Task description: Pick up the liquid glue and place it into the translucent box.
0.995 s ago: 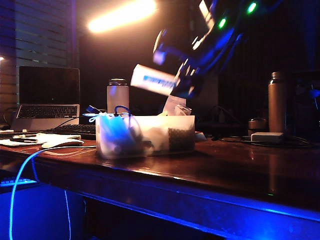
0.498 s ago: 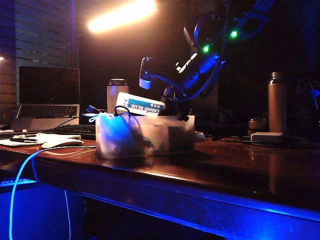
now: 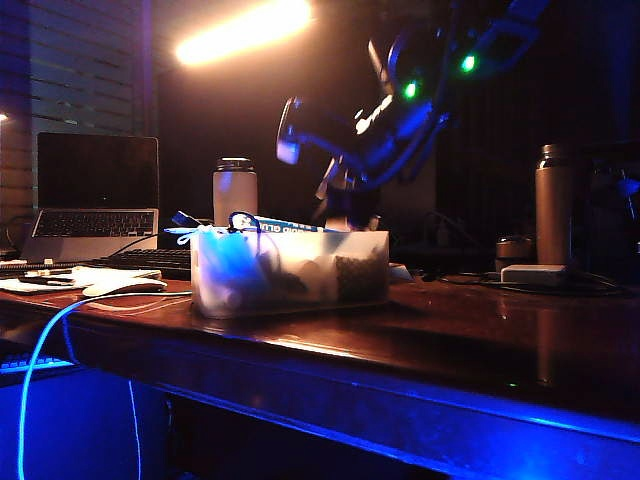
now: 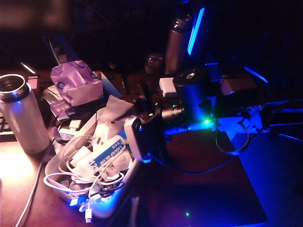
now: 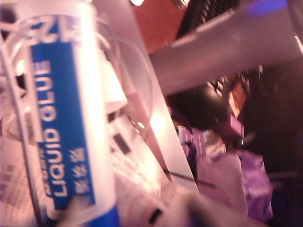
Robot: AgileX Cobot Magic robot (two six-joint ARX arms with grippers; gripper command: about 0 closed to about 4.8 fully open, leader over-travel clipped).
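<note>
A: In the exterior view, what differs from a second ago?

B: The liquid glue [image 3: 283, 226], then tilted high in the right tool [image 3: 335, 190], now lies almost flat on the clutter at the translucent box's [image 3: 300, 290] rim, on the counter [image 3: 480, 340].

A: And the left wrist view?

B: The glue [image 4: 106, 155] rests among white cables in the box [image 4: 113, 205], beside the right tool [image 4: 142, 142]. The left tool is out of view.

A: The right wrist view?

B: The label [image 5: 61, 127] fills its left side; whether the right tool grips, I cannot tell.
</note>
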